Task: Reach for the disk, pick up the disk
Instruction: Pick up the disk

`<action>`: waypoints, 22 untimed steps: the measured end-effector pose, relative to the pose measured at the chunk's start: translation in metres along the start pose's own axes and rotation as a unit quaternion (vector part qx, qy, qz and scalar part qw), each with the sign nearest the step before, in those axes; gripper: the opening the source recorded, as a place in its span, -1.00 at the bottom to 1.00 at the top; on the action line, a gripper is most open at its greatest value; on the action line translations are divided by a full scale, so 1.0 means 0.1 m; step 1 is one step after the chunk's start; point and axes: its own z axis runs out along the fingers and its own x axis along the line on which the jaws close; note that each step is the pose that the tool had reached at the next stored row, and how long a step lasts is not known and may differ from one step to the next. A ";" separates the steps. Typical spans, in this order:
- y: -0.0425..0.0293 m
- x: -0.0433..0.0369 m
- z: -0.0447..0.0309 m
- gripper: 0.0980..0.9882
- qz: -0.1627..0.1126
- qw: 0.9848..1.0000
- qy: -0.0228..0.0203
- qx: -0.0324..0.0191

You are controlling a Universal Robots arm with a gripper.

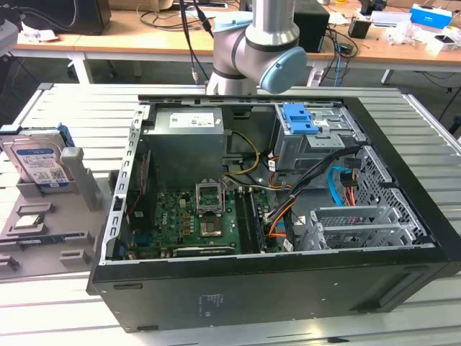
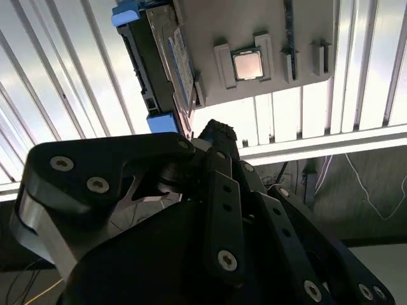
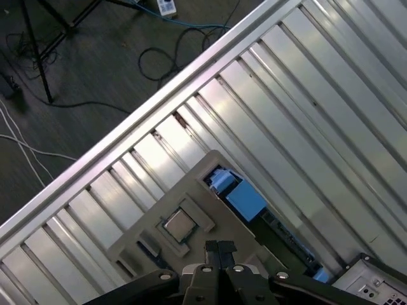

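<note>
Disk [image 1: 37, 160] stands in rack [image 1: 83, 179] on slatted table [image 1: 79, 108], desks [image 1: 130, 34] behind; pincer [image 3: 220, 246] clenched empty.

a lab: opened computer case [image 1: 274, 216] on slatted metal table [image 1: 432, 130], cluttered desks [image 1: 130, 32].

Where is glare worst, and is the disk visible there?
Second wrist view: table slats glare white beside the disk, which is visible; the gripper is dark against them. First wrist view: milder sheen on the slats. Exterior view: even light.
</note>
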 end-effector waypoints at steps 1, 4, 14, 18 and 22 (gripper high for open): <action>0.000 0.000 0.000 -0.98 -0.005 1.000 0.000 0.000; 0.000 0.000 0.000 -0.98 -0.021 1.000 0.001 0.000; 0.000 0.000 0.000 -0.98 -0.079 0.997 0.003 0.000; 0.000 0.000 0.000 -0.98 -0.100 0.995 0.004 0.000; 0.000 0.000 0.000 -0.98 -0.123 0.992 0.005 0.000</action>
